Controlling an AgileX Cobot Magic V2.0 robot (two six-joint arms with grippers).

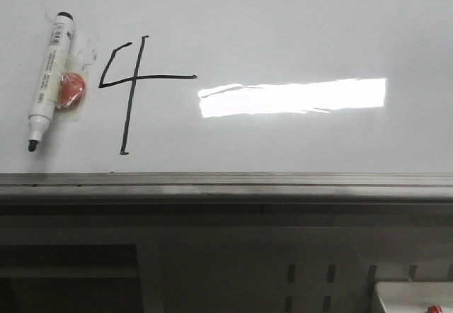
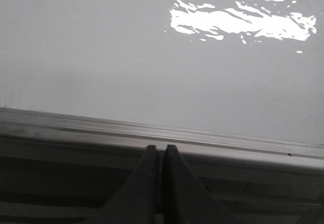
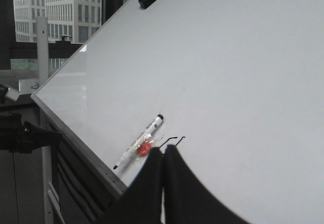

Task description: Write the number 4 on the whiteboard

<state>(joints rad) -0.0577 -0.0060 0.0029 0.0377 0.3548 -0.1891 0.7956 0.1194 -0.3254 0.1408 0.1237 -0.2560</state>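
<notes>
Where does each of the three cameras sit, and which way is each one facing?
Front: faces the whiteboard, with the number 4, a marker, grey rail; no arm visible.
Left wrist: by the rail, looking at bare board; left gripper shut.
Right wrist: farther back, oblique on the board; right gripper shut, covering most of the 4.
Front and right wrist share marker and 4.

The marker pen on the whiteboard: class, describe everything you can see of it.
The white-barrelled marker pen has a black cap end at the top and a black writing tip pointing down, with small printed text along the barrel. It sits slightly tilted against the glossy white whiteboard, left of the hand-drawn black number 4. An orange-red round piece, apparently taped on, sits at its right side, touching the board. Neither tool holds it.
</notes>
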